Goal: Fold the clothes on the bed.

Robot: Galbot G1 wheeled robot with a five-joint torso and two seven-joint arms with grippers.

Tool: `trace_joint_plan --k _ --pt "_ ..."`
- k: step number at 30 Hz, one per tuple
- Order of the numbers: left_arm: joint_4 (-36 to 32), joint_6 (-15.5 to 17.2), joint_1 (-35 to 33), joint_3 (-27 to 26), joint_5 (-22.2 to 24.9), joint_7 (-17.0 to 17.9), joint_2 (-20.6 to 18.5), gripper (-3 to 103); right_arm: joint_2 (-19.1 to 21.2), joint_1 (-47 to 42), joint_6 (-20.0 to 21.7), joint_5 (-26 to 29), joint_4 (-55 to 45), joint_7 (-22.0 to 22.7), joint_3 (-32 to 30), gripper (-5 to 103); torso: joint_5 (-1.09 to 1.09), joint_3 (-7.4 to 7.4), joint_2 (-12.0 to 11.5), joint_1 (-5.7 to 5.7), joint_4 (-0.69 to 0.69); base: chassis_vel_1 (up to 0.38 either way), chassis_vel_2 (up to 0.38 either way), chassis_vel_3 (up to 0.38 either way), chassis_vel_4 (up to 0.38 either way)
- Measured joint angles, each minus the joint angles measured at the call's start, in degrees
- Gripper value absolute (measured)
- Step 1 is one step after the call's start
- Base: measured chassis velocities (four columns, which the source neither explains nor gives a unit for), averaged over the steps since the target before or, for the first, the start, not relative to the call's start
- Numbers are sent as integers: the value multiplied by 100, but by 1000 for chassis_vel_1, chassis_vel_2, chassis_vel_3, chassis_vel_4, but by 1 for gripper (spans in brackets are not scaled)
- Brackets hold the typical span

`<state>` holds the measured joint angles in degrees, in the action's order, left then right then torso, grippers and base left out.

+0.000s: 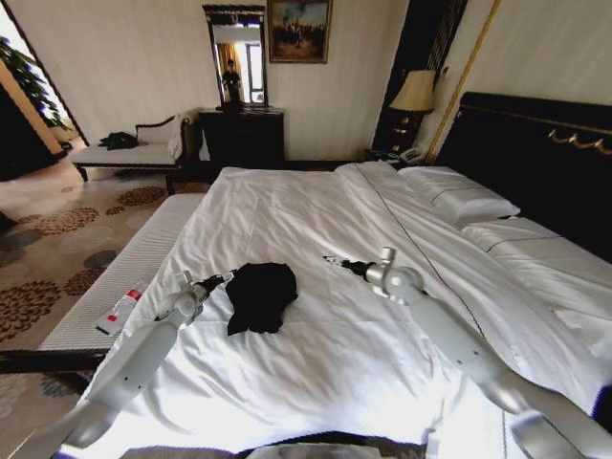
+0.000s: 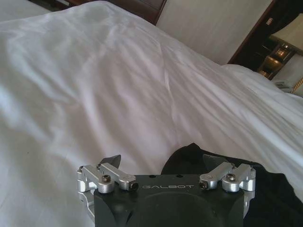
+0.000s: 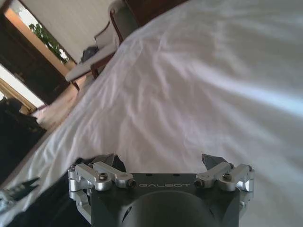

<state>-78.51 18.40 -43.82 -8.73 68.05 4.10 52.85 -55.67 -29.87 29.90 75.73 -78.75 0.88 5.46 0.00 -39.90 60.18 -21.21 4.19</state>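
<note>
Nearest, the left gripper (image 1: 222, 279) hovers with fingers spread, just beside the left edge of the crumpled black T-shirt (image 1: 259, 295), which lies bunched on the white duvet (image 1: 316, 363) toward the bed's (image 1: 287, 206) left side. Across the shirt, the right gripper (image 1: 332, 260) hangs released above bare duvet, with open room all around it. "GALBOT" reads on both wrist housings. A pale bench (image 1: 124, 277) carrying a small bottle (image 1: 119, 311) runs beside the bed; pillows (image 1: 459, 196) and a lamp (image 1: 414, 93) stand farther back.
</note>
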Motion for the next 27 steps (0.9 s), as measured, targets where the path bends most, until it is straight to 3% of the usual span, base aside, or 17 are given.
trace_joint_plan --k 8,18,27 --pt "-490 31 -463 -210 93 54 -266 99 -552 234 -17 -64 625 -44 155 100 0 1 1 2 0 0 0 0 0" --pt "-805 43 -689 -301 89 176 -296 99 -1342 637 -48 -180 1429 -122 364 100 0 1 1 2 0 0 0 0 0" --pt "-879 52 -704 -261 125 200 -329 99 -1559 722 -102 -374 1889 -264 411 102 0 1 1 1 2 0 0 0 0"
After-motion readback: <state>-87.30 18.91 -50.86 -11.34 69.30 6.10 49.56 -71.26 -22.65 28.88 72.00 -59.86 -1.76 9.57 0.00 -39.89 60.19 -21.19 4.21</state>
